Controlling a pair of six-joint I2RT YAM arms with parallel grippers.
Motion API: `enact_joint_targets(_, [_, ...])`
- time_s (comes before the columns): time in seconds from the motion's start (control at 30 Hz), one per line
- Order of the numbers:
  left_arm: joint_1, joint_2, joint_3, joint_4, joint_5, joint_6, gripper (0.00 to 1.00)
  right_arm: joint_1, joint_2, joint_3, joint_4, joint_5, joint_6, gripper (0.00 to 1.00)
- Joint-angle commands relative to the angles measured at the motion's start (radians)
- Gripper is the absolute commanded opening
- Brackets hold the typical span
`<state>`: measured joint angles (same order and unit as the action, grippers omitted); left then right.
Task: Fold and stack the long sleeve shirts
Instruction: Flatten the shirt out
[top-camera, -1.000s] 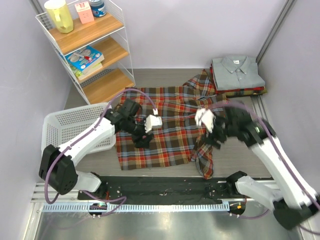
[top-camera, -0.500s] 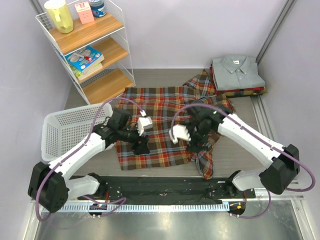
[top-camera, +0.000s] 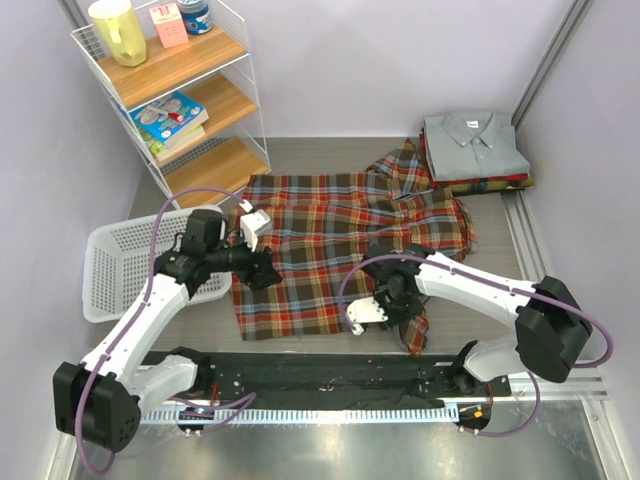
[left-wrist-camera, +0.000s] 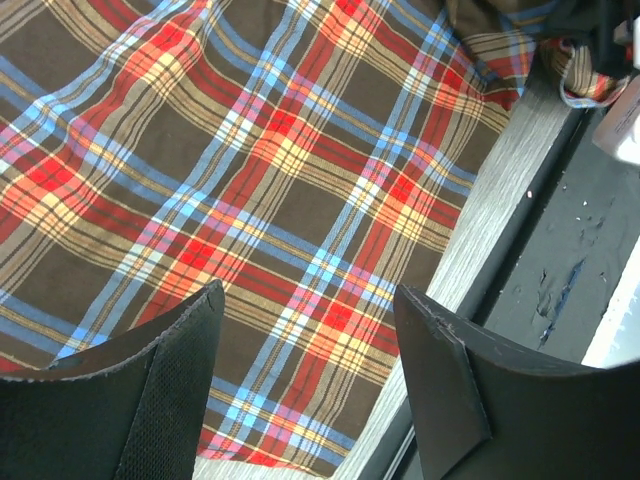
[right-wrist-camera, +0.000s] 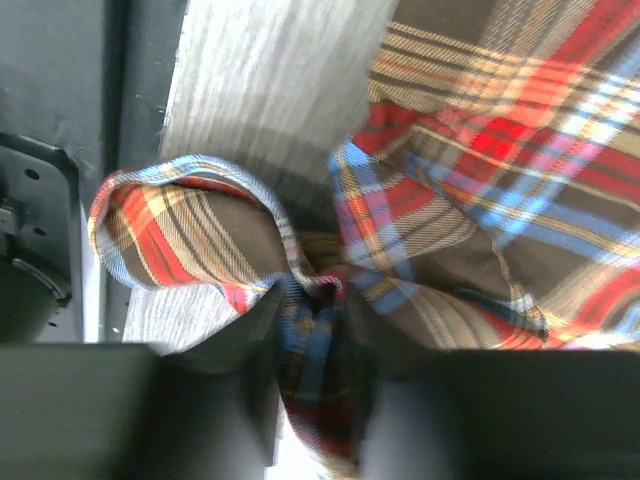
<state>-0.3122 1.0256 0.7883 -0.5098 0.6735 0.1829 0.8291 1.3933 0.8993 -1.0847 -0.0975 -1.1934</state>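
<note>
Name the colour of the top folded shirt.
The top folded shirt is grey, clearest in the overhead view.

Flat plaid shirt (top-camera: 330, 240), one edge bunched.
The bunch sits inside my right gripper (right-wrist-camera: 315, 310); folded grey shirt (top-camera: 473, 143) lies well beyond.

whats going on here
Two robot arms are working on a plaid flannel shirt spread on the table. The right gripper pinches a bunched fold at the shirt's near right corner, close to the table's front edge. The left gripper hangs open over the shirt's left side, holding nothing. A grey collared shirt tops the folded stack at the back right.
</note>
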Motion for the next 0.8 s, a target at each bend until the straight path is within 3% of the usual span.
enact_joint_targets(0.0, [0.012,0.005,0.042,-0.013,0.003,0.013,0.69,0.007,-0.097,0.053,-0.035,0.012,0.038,0.24])
enact_joint_targets(0.17, [0.012,0.047,0.058,-0.035,0.058,0.053,0.68,0.007,-0.235,0.153,-0.196,-0.115,0.098,0.06])
enact_joint_targets(0.37, [0.012,0.149,0.104,-0.084,0.061,0.16,0.66,0.033,-0.428,0.173,-0.256,-0.281,0.172,0.1])
enact_joint_targets(0.4, [0.012,0.159,0.107,-0.099,0.06,0.177,0.66,0.038,-0.448,0.185,-0.268,-0.309,0.176,0.23])
enact_joint_targets(0.47, [0.012,0.177,0.114,-0.107,0.054,0.219,0.66,0.042,-0.519,0.22,-0.287,-0.361,0.186,0.65])
enact_joint_targets(0.5, [0.012,0.183,0.117,-0.113,0.045,0.23,0.66,0.044,-0.548,0.23,-0.284,-0.366,0.184,0.74])
enact_joint_targets(0.63, [0.012,0.212,0.127,-0.142,0.032,0.27,0.66,0.041,-0.661,0.245,-0.19,-0.314,0.224,0.89])
enact_joint_targets(0.77, [0.012,0.263,0.161,-0.211,0.0,0.319,0.65,0.042,-0.601,0.225,0.008,-0.058,0.481,0.85])
